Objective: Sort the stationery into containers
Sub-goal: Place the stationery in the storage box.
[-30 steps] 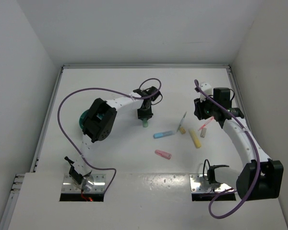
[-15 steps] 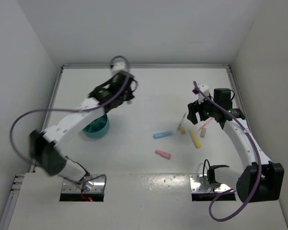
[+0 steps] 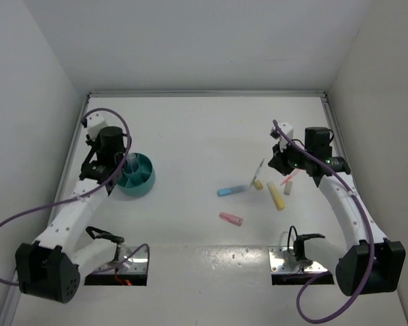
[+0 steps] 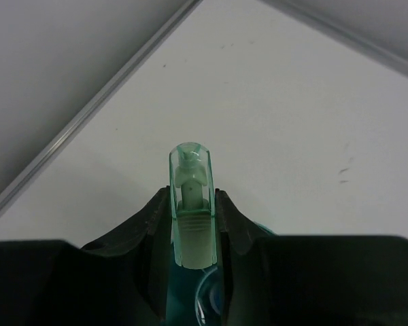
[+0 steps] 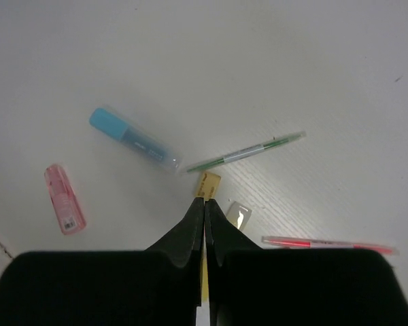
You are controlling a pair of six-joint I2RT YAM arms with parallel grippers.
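At the table's left side, the left gripper (image 4: 192, 200) clamps a pale green marker (image 4: 190, 170) between its fingers, poised directly over the round teal holder (image 3: 144, 182). Across the table, the right gripper (image 5: 204, 204) hangs with its jaws pressed together just above a short yellow marker (image 5: 208, 183). A blue marker (image 5: 132, 141), pink marker (image 5: 62, 199), thin green pen (image 5: 248, 151) and pink pen (image 5: 330, 243) lie scattered around it.

Left gripper (image 4: 192, 198) hides part of teal holder (image 4: 205, 303).
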